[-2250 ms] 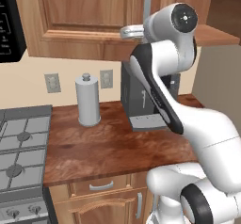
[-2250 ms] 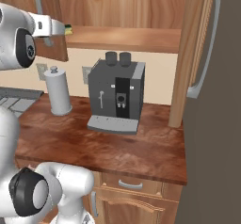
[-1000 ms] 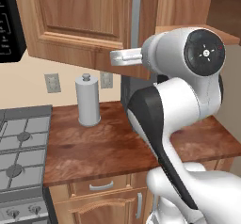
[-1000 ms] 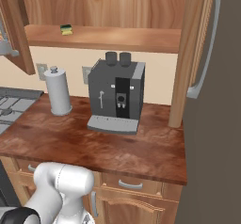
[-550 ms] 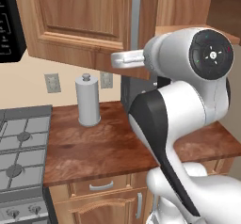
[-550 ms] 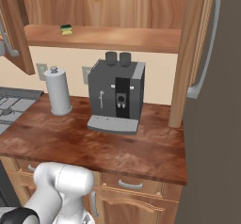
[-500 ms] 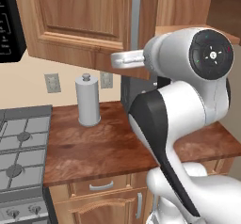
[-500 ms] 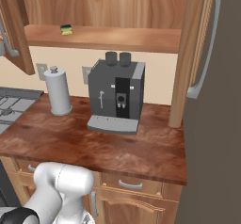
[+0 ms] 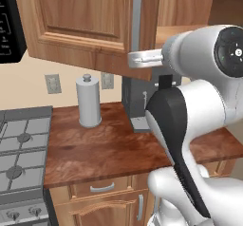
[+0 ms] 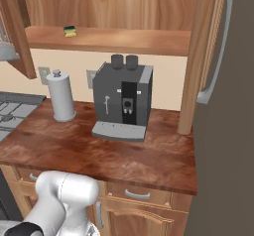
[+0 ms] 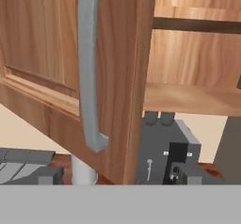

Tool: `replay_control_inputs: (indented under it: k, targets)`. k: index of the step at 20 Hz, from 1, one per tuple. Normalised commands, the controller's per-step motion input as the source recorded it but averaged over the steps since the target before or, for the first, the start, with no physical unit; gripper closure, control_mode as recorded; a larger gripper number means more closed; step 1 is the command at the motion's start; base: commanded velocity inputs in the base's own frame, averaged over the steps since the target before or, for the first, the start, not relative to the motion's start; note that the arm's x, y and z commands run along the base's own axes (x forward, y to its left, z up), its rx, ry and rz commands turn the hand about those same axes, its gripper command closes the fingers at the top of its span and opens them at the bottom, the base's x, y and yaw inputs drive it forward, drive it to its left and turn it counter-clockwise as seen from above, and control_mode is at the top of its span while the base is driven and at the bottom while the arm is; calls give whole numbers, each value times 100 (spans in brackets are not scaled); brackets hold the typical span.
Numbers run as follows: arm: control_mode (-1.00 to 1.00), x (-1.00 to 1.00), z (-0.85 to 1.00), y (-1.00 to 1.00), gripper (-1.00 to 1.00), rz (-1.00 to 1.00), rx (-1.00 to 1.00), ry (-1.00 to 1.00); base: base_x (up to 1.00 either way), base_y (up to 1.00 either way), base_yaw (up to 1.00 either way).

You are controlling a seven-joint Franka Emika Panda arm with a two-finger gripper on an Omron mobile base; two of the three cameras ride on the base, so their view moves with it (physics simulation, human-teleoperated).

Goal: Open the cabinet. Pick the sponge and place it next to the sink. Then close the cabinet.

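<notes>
Wooden cabinet (image 10: 114,7) stood open above the bench (image 10: 99,155), its left door (image 9: 85,25) swung out. At eleven o'clock on its shelf lay the yellow-green sponge (image 10: 70,30). Beside the door's grey handle (image 11: 89,68), the pincer (image 9: 135,60) was released.

The white arm is raised high from the base, its elbow bent sharply, and the gripper (image 9: 137,59) is held level and pointed left, its jaws spread wide with nothing gripped between them

Medium-brown wooden cabinet (image 10: 124,12) with grey bar handle (image 11: 89,68), yellow-green sponge (image 10: 69,30), dark grey coffee machine (image 10: 124,98).
</notes>
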Motion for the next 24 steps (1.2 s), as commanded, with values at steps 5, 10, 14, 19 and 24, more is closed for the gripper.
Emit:
replay_control_inputs:
  k: [5,10,14,19,24]
  targets:
    - [-100,-9,0,-93,-100,-4,3,0,0,0,0]
    - [-100,1,0,-69,-100,-3,1,0,0,0,0]
    - [-100,25,0,-51,-100,-5,8,0,0,0,0]
    - [-100,44,0,-26,-100,-9,25,0,0,0,0]
    - [-100,54,0,-5,-100,-11,35,0,0,0,0]
